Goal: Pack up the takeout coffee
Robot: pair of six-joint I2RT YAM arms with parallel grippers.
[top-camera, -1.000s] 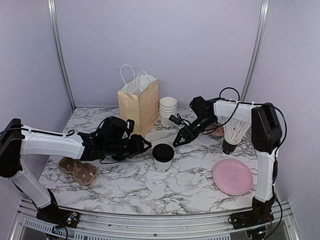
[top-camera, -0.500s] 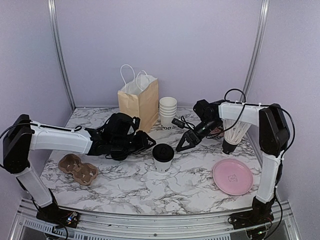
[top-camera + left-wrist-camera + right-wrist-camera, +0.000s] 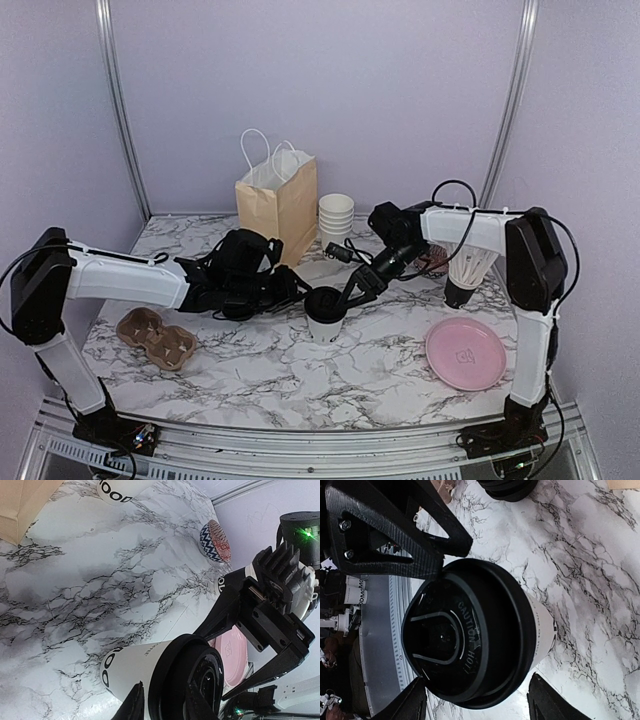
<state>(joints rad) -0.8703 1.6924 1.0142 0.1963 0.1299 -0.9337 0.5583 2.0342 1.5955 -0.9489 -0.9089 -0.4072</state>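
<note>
Both grippers (image 3: 165,705) (image 3: 480,702) seemingly around takeout coffee (image 3: 326,312)

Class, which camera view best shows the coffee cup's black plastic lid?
The right wrist view: the black plastic lid is large and face-on, its raised lettering legible. The left wrist view shows it edge-on and cropped; the top external view shows only a small dark disc.

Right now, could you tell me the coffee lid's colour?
The lid is black, clearest from the right wrist.
</note>
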